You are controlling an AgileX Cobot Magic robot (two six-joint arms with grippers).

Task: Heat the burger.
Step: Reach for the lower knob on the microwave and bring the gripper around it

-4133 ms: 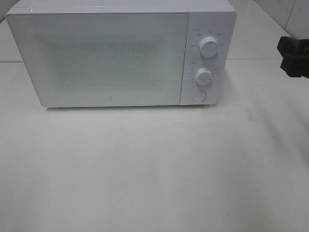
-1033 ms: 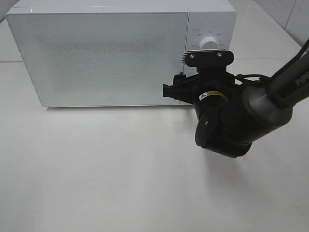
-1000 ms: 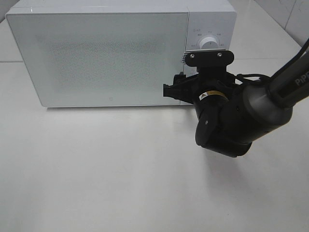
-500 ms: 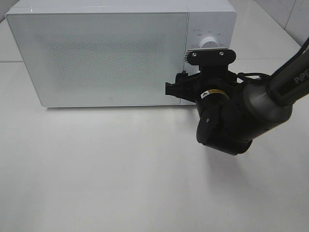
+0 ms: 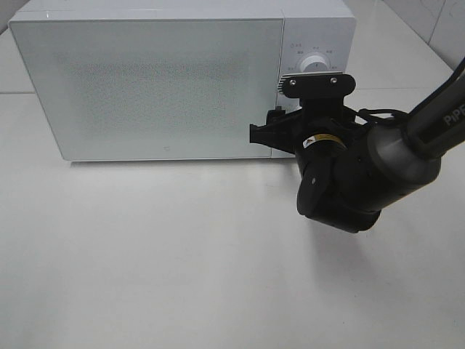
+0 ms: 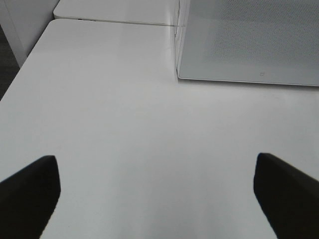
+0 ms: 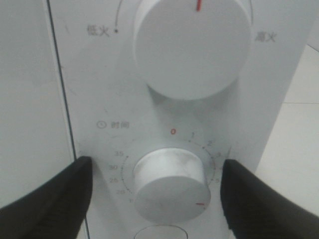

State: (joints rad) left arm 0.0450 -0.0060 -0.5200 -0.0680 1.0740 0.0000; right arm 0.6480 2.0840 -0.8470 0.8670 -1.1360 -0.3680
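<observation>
The burger is not in view. A white microwave [image 5: 145,87] stands at the back of the table with its door shut; its frosted door hides the inside. My right gripper [image 7: 157,196] is open at the control panel, with one finger [image 7: 47,201] on each side of the lower timer knob [image 7: 169,181] and a gap to the knob on both sides. The knob's red mark points to the lower right of its dial. In the high view the right arm [image 5: 349,178] covers that knob. My left gripper [image 6: 157,196] is open and empty above bare table.
The upper power knob [image 7: 192,45] shows above the timer knob and in the high view [image 5: 314,64]. A round button [image 7: 162,233] sits below the timer knob. The microwave's lower left corner [image 6: 249,45] shows in the left wrist view. The white table [image 5: 182,254] runs in front.
The right arm came in from the right edge to the microwave's control panel. Over the last second it shifted only slightly up toward the panel.
</observation>
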